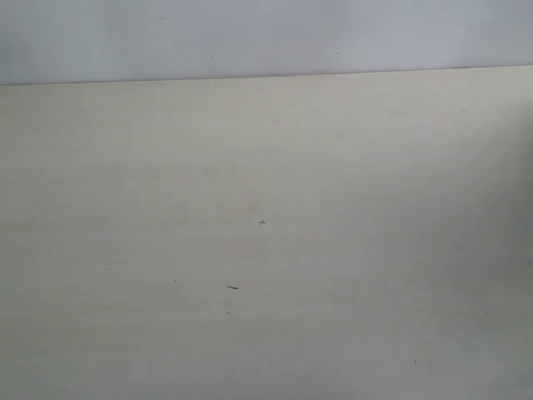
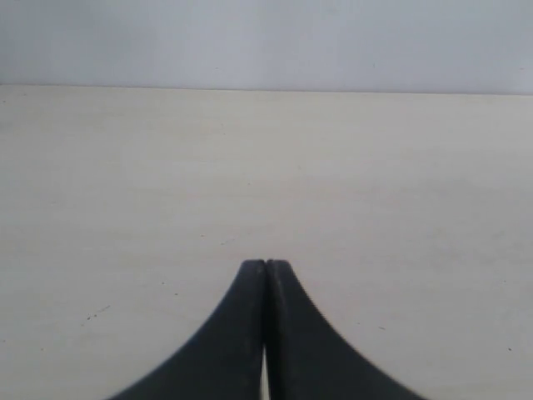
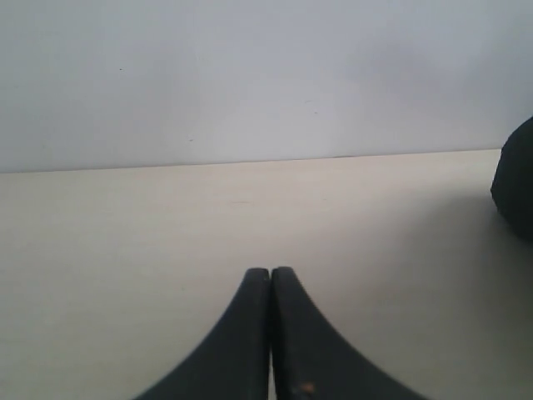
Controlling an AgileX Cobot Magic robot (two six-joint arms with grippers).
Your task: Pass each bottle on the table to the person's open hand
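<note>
We see no bottles in any of the three views, and no open hand either. The table (image 1: 266,250) shows only bare pale surface, with a few small dark specks (image 1: 232,287) near the middle of the exterior view.

From these pictures we cannot judge whether the handovers are all done or not yet begun (both readings fit a surface with nothing to pick up). If bottles are left, they lie outside what the cameras cover.

The left gripper (image 2: 265,265) has its jaws pressed together on nothing and sits well above the table. The right gripper (image 3: 271,271) is likewise closed and carries nothing. Neither arm appears in the exterior view.

Surroundings: a plain grey-white wall (image 1: 266,33) behind the far table edge. A dark rounded shape (image 3: 518,192) sits at the border of the right wrist view; we cannot identify it. Nothing visible blocks either gripper's way.
</note>
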